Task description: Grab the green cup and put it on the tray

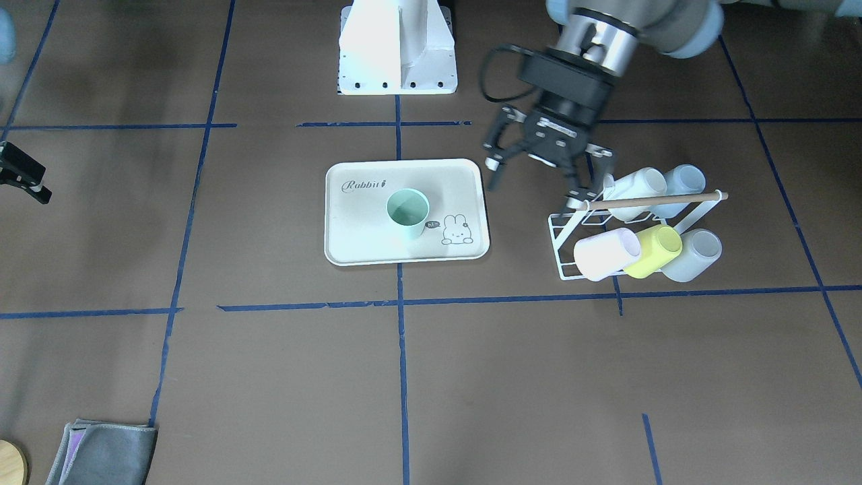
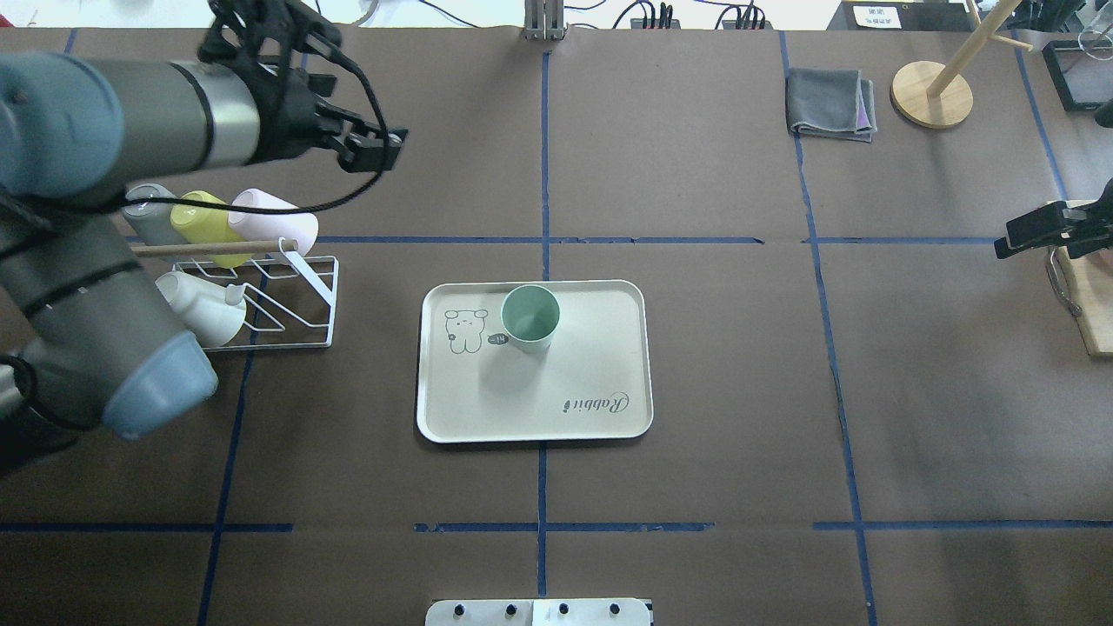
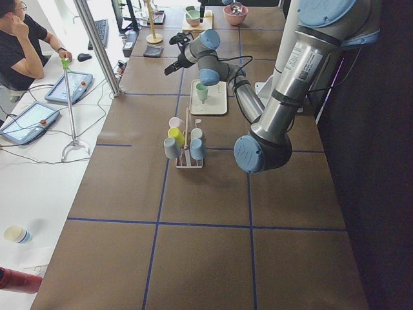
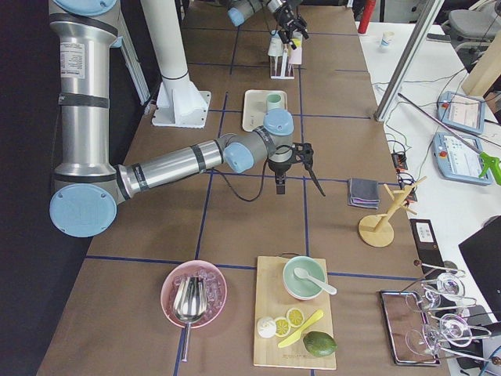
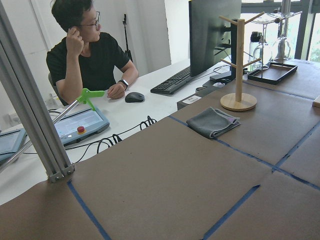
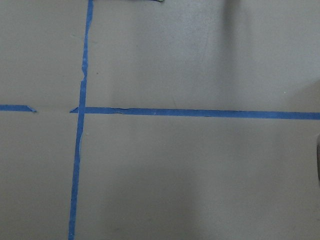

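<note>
The green cup (image 1: 408,211) stands upright on the tray (image 1: 363,229), next to the rabbit drawing; it also shows in the overhead view (image 2: 530,317) on the tray (image 2: 556,391). My left gripper (image 1: 535,187) is open and empty. It hovers above the table between the tray and a wire cup rack (image 1: 572,229), apart from the cup; overhead it shows at the far left (image 2: 372,148). My right gripper (image 2: 1043,230) hangs far off at the table's other side, its fingers spread in the exterior right view (image 4: 297,184), holding nothing.
The rack holds a white cup (image 1: 606,254), a yellow cup (image 1: 653,250) and pale blue cups (image 1: 693,254). A folded grey cloth (image 2: 830,103) and a wooden stand (image 2: 932,94) sit at the far right. A cutting board (image 2: 1097,304) lies at the right edge.
</note>
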Motion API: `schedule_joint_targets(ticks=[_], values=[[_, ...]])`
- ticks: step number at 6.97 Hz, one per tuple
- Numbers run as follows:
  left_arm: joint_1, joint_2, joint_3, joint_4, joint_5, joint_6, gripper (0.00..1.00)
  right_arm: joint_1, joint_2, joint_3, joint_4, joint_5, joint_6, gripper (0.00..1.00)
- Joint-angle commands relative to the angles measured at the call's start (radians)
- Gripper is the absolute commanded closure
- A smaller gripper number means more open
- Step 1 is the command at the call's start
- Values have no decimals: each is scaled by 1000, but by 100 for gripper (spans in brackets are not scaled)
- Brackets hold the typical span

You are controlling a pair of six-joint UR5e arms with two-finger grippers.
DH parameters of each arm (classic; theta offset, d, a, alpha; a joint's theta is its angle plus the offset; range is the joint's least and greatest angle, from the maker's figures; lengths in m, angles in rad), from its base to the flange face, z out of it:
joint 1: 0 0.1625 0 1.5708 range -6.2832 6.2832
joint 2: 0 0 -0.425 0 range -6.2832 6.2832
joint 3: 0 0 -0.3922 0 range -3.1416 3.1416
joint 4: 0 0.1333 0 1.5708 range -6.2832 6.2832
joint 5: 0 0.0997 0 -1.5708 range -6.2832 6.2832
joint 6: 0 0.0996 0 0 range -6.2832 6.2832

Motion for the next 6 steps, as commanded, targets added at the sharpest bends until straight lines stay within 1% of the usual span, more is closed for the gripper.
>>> schedule_joint_targets(ticks=[1, 2, 3, 4, 5, 6], values=[[-325, 79, 59, 161, -331, 79, 0, 80, 2, -29, -4, 57, -77, 0], [-433, 90, 88, 268, -427, 180, 0, 135, 3, -65, -4, 73, -146, 0], [-546, 148, 95, 403, -494, 405, 0, 189, 11, -119, -12, 104, -245, 0], [-591, 156, 110, 522, -505, 453, 0, 224, 11, -156, -13, 109, -318, 0], [-608, 197, 109, 583, -507, 473, 0, 260, 1, -185, -13, 109, -393, 0], [-631, 264, 109, 605, -505, 574, 0, 305, -4, -237, -15, 112, -489, 0]])
